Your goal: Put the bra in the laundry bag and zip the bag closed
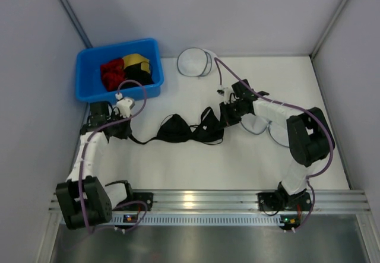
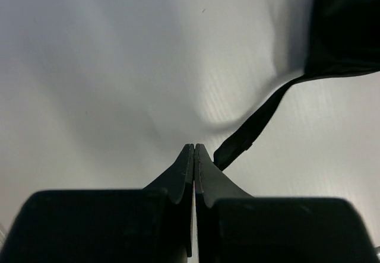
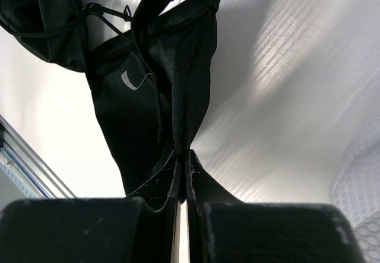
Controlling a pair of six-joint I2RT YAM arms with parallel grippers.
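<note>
The black bra [image 1: 176, 129] lies spread out on the white table between my arms. My right gripper [image 1: 224, 119] is shut on its right end; in the right wrist view the fabric [image 3: 148, 85] runs pinched into the jaws of the gripper [image 3: 183, 153]. My left gripper [image 1: 126, 133] is at the bra's left strap end. In the left wrist view its jaws [image 2: 195, 147] are shut on the strap [image 2: 255, 126], which runs behind the right finger into the grip. The see-through mesh laundry bag [image 1: 264, 126] lies open under my right arm; its mesh also shows in the right wrist view [image 3: 356, 197].
A blue bin [image 1: 89, 61] at the back left holds a red garment [image 1: 111, 73] and a yellow-and-black garment [image 1: 138, 66]. A whiter round mesh case [image 1: 194, 62] lies at the back centre. Grey walls close in both sides; a metal rail [image 1: 208, 200] runs along the near edge.
</note>
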